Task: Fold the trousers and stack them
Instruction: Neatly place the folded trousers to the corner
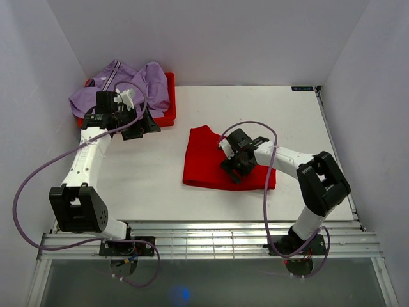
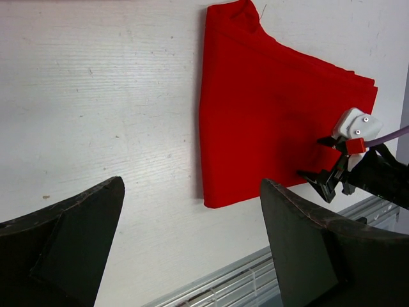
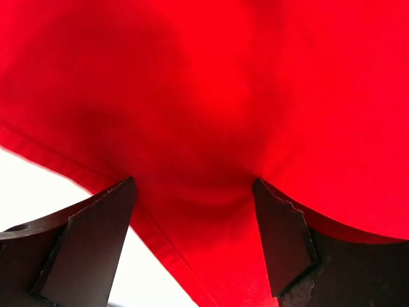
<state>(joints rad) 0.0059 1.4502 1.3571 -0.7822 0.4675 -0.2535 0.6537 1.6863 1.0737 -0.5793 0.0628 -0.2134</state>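
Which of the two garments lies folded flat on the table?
The red trousers, mid-table under the right gripper; the purple garment sits crumpled on the red tray.

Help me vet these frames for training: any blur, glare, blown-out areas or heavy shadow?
Top external: even light, sharp, only soft shadows beside the trousers. Left wrist: sharp, with a dim patch across them. Right wrist: red fills the frame, softly focused, shadowed upper left; the table is blown out white.

The red trousers (image 1: 206, 160) lay folded flat into a rough rectangle near the middle of the table, a little toward its right edge. A crumpled purple garment (image 1: 121, 89) was heaped in a red tray (image 1: 170, 109) at the far left corner.
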